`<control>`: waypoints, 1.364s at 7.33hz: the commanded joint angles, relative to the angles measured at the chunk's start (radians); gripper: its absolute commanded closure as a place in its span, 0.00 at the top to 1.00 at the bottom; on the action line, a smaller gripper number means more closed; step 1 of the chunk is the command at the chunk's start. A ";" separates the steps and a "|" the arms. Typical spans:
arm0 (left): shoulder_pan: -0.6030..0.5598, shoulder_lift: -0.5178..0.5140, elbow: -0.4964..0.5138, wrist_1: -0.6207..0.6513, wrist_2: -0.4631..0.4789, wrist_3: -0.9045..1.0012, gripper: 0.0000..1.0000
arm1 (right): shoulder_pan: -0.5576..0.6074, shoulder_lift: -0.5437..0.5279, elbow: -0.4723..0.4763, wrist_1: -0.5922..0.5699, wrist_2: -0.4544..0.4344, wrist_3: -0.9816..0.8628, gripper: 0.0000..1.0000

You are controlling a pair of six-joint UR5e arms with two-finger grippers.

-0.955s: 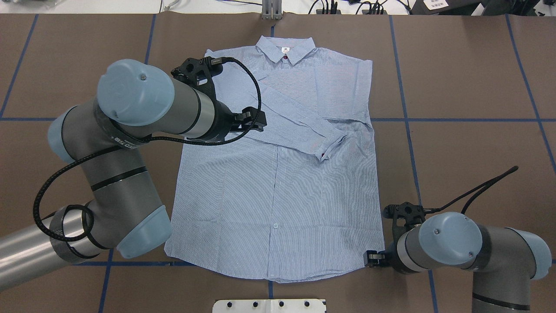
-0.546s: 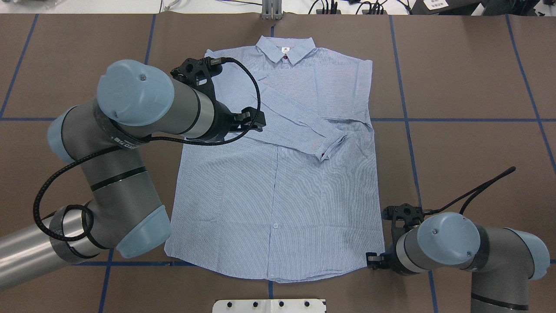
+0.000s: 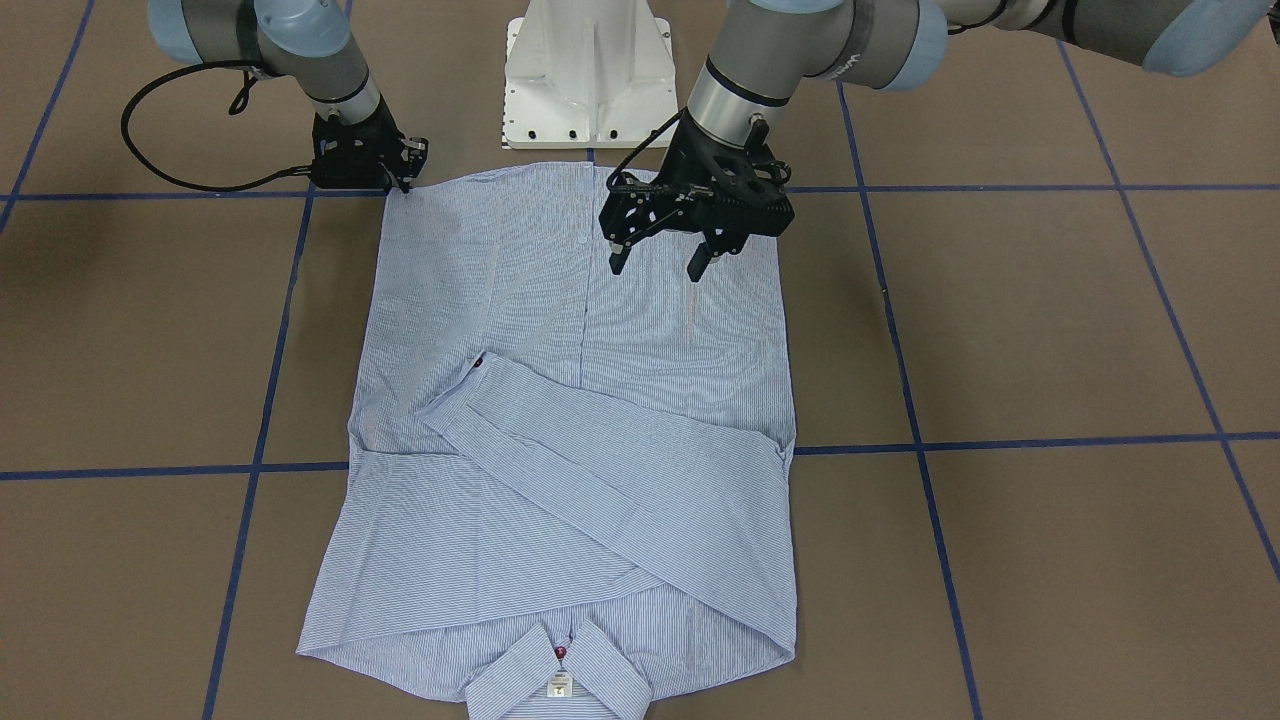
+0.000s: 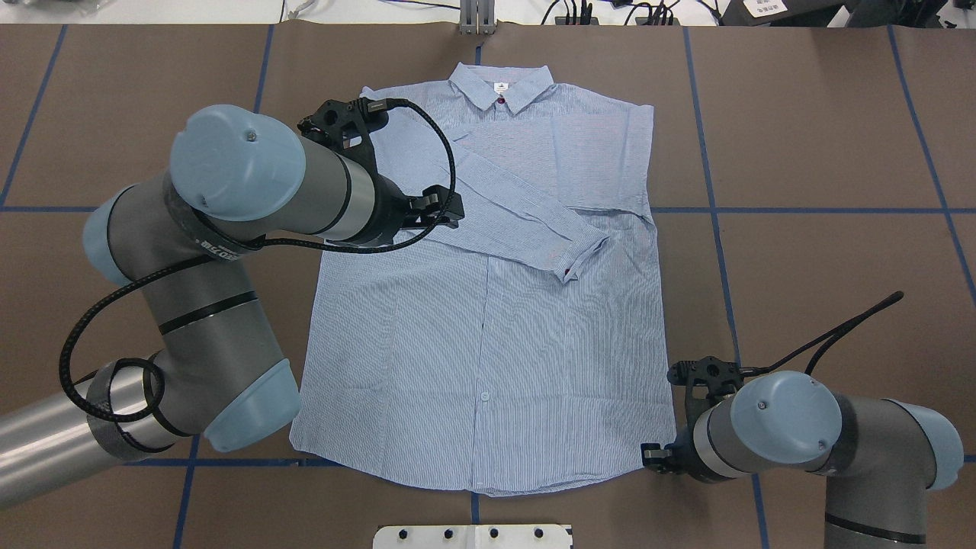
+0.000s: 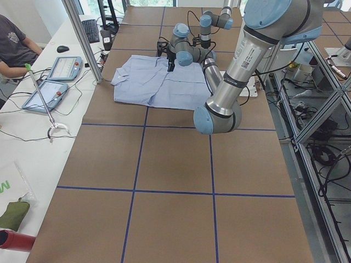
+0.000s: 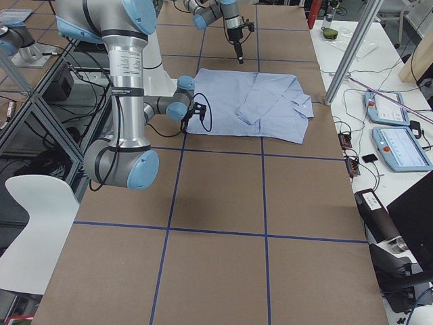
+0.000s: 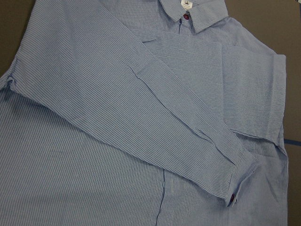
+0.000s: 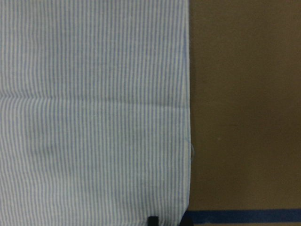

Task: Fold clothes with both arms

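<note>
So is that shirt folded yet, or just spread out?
Partly folded. Both sleeves lie across the chest, but the shirt is otherwise spread flat at full length on the table.

1. The bench (image 4: 823, 130) has a brown surface, marked into squares by blue tape lines (image 4: 823, 211).
2. A light blue striped shirt (image 4: 488, 351) lies flat on it, front up, with both sleeves (image 4: 526, 221) folded across the chest.
3. The white pedestal base (image 3: 585, 70) stands on the bench just beyond the shirt's hem.

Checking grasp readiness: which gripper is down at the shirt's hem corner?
The right gripper, set low at a hem corner of the shirt. The left gripper hangs open above the shirt's front instead, away from any corner.
</note>
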 commanded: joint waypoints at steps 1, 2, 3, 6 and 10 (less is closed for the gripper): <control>0.000 0.000 0.000 0.000 0.001 0.002 0.94 | 0.004 0.009 0.000 -0.001 0.001 0.000 0.24; 0.000 0.000 0.000 0.000 0.001 0.000 0.94 | 0.004 0.009 0.000 -0.002 0.001 0.000 0.23; 0.000 -0.001 0.000 0.000 0.001 0.000 0.93 | 0.004 0.009 0.000 -0.002 0.001 0.000 0.21; 0.000 -0.001 0.000 0.000 0.001 0.000 0.93 | 0.007 0.012 0.000 -0.002 -0.001 0.002 0.34; 0.000 -0.001 0.000 0.000 0.001 0.000 0.93 | 0.047 0.011 -0.003 -0.005 0.016 0.002 0.41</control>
